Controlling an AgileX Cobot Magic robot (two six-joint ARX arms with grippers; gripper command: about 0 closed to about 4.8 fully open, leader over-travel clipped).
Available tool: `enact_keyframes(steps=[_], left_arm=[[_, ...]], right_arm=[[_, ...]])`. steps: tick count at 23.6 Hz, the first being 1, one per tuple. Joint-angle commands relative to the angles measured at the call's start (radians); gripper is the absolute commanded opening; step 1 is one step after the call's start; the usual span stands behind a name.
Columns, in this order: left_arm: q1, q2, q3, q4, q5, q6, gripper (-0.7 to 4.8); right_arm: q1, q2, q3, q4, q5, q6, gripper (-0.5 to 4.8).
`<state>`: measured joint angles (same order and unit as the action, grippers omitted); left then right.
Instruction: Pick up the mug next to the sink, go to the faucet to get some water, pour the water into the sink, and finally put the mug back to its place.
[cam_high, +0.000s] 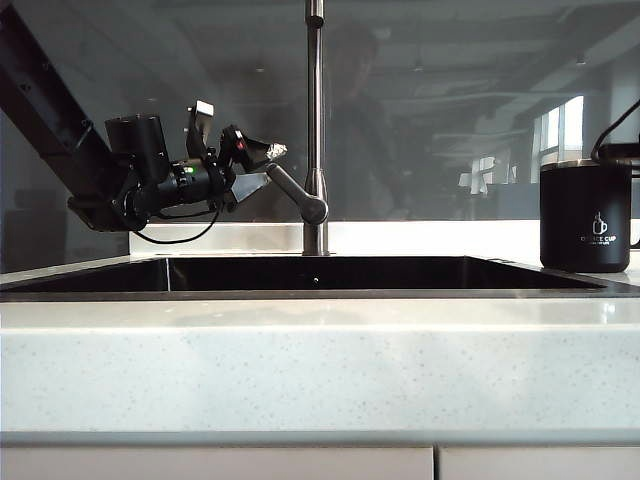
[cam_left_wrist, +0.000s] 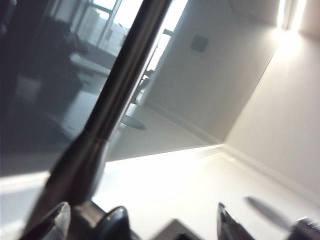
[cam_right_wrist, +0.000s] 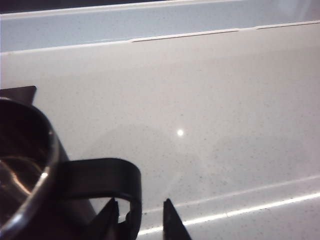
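The black mug (cam_high: 585, 215) stands upright on the white counter to the right of the sink (cam_high: 100, 292). In the right wrist view its steel rim (cam_right_wrist: 47, 170) and handle (cam_right_wrist: 105, 175) are close. My right gripper (cam_right_wrist: 141, 220) is open and straddles the handle's outer bar, one finger inside the loop and one outside with a gap. The faucet (cam_high: 315, 120) rises behind the sink. My left gripper (cam_high: 258, 168) is open around the tip of its lever (cam_high: 295, 195). The lever tip (cam_left_wrist: 114, 222) lies near one finger. No water shows.
A glass wall stands right behind the faucet and reflects the room. The white speckled counter (cam_high: 320, 370) runs along the sink's front. A black cable (cam_high: 610, 135) hangs above the mug at the right edge. A strip of counter (cam_right_wrist: 200, 100) lies beyond the mug.
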<state>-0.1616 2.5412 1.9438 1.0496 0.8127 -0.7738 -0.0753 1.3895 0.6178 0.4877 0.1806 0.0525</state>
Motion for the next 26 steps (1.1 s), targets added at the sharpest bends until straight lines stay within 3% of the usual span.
enact_keyframes(steps=[1,3,5,7,8,9,11,13,20,26], left_arm=[[-0.002,-0.003,0.000,0.006,0.060,-0.203,3.71],[-0.001,-0.003,0.001,0.007,0.095,-0.320,3.71],[-0.001,-0.003,0.001,0.020,0.183,-0.341,3.70],[-0.002,-0.003,0.001,0.157,0.323,-0.360,3.27],[-0.002,-0.005,0.001,0.285,0.353,-0.443,3.26],[-0.001,-0.008,0.001,0.415,0.334,-0.548,3.29],[0.002,-0.030,0.001,0.415,0.328,-0.601,3.37],[0.002,-0.056,0.001,0.415,0.338,-0.607,3.42],[0.000,-0.158,0.001,0.415,0.371,-0.584,3.55],[0.000,-0.246,0.000,0.415,0.490,-0.580,4.19]], right_arm=[[0.002,-0.053,0.004,-0.055,0.000,0.001,1.30],[0.002,-0.106,0.004,-0.114,-0.001,0.014,1.30],[0.003,-0.162,0.004,-0.177,-0.027,0.057,1.30],[0.014,-0.226,0.004,-0.243,-0.084,0.061,1.25],[0.028,-0.262,0.004,-0.275,-0.107,0.060,1.17],[0.051,-0.296,0.004,-0.302,-0.136,0.060,0.70],[0.078,-0.328,0.004,-0.323,-0.143,0.061,0.34],[0.106,-0.356,0.004,-0.335,-0.143,0.061,-0.06],[0.182,-0.437,0.004,-0.351,-0.143,0.117,-0.06],[0.218,-0.500,0.004,-0.367,-0.161,0.161,-0.06]])
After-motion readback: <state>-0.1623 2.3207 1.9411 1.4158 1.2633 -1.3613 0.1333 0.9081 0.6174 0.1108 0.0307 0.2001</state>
